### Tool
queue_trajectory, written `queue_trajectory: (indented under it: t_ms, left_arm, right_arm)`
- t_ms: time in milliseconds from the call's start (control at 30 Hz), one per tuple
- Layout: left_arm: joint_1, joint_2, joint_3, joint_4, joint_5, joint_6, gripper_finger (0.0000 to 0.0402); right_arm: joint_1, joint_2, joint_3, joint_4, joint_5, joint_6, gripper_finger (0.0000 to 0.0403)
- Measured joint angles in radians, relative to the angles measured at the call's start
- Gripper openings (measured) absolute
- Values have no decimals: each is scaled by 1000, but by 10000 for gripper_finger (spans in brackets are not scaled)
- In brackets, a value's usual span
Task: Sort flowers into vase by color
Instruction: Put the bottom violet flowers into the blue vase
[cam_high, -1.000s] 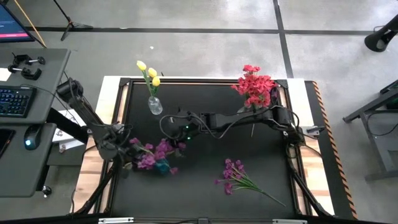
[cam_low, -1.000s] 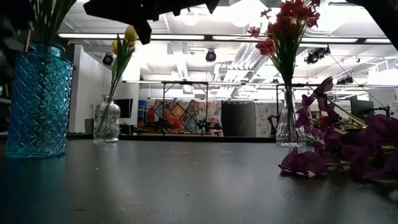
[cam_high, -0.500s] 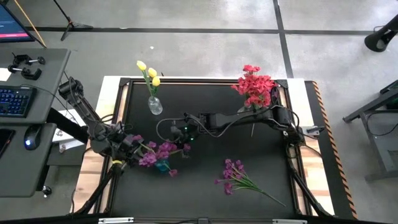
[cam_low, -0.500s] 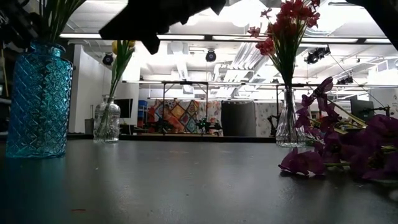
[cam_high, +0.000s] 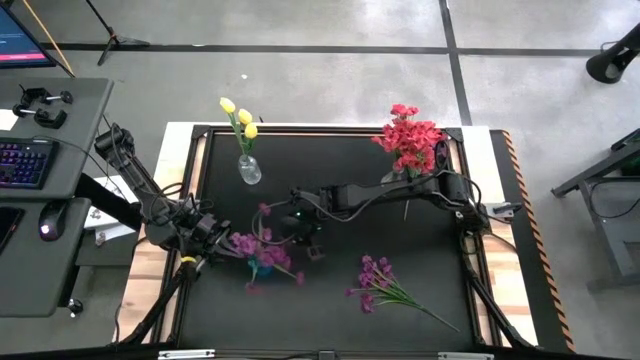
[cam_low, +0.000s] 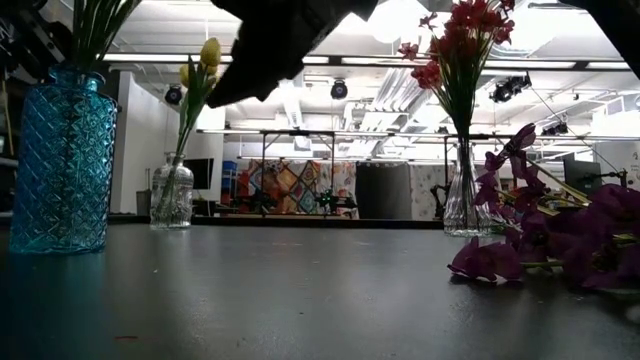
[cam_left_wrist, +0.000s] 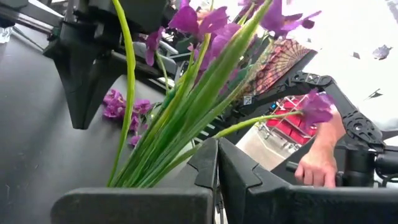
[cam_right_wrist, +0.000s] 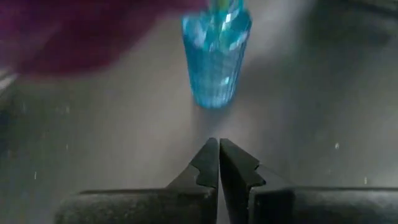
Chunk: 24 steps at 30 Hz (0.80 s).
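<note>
Purple flowers (cam_high: 262, 250) now sit in the blue vase (cam_high: 260, 266), the right gripper (cam_high: 312, 243), shut and empty, swung just beside it, left gripper (cam_high: 205, 232) closed opposite; another purple bunch (cam_high: 380, 280) waits nearby.

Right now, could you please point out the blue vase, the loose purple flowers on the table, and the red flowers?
blue vase (cam_low: 62, 160): low view, middle of its patterned glass body.
loose purple flowers (cam_high: 375, 275): high view, on the blooms.
red flowers (cam_high: 408, 136): high view, centre of the bloom cluster.

Right tool (cam_high: 312, 250) now nearer the purple flowers (cam_high: 262, 248) in the blue vase (cam_low: 60, 160).
</note>
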<state>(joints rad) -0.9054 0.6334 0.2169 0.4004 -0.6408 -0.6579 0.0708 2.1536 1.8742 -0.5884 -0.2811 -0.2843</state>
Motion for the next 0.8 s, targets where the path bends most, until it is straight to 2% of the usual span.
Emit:
queue_trajectory:
  t_ms: [267,400,533,633,800]
  left_arm:
    - [0,0,0,-9,0,-1,0]
    - [0,0,0,-12,0,-3,0]
    - [0,0,0,-12,0,-3,0]
    - [0,0,0,-14,0,-3,0]
    - [0,0,0,-14,0,-2,0]
  right_arm:
    - [-7,-2,64,-193,75,-109,35]
    - [-16,-2,109,-286,145,-138,49]
    - [-35,-2,173,-407,150,-142,59]
    - [-55,-5,210,-533,86,-142,64]
    - [-83,-6,189,-754,-166,-68,65]
